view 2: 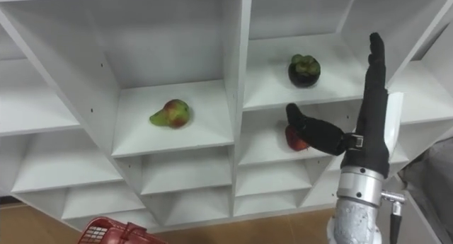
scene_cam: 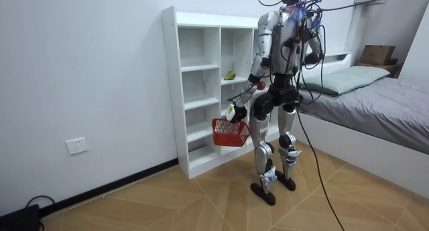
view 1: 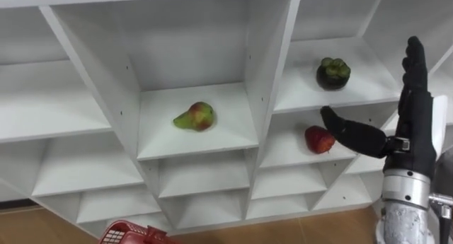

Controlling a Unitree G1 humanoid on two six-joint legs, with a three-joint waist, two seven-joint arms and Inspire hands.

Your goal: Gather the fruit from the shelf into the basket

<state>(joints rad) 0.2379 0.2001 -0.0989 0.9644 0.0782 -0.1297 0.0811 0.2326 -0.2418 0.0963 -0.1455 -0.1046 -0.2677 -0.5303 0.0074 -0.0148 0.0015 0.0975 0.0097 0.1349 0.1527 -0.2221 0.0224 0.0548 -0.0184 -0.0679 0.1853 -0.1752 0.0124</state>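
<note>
A green-red pear (view 1: 195,117) lies in the middle compartment of the white closet (view 1: 113,95). One compartment to the right sits a dark mangosteen (view 1: 333,73), and on the shelf under it a red apple (view 1: 318,139). My right hand (view 1: 414,124) is raised in front of those right compartments, open, fingers pointing up. Its thumb reaches across the apple and hides part of it. It holds nothing. In the room view my left hand (scene_cam: 232,112) hangs low beside me with a red basket (scene_cam: 230,132) hanging from it. The basket's rim (view 1: 131,235) shows at the bottom left.
I stand upright on the wood floor, close to the closet (scene_cam: 194,90). A bed (scene_cam: 375,104) runs along the room view's right, just behind me. The closet's other compartments hold nothing.
</note>
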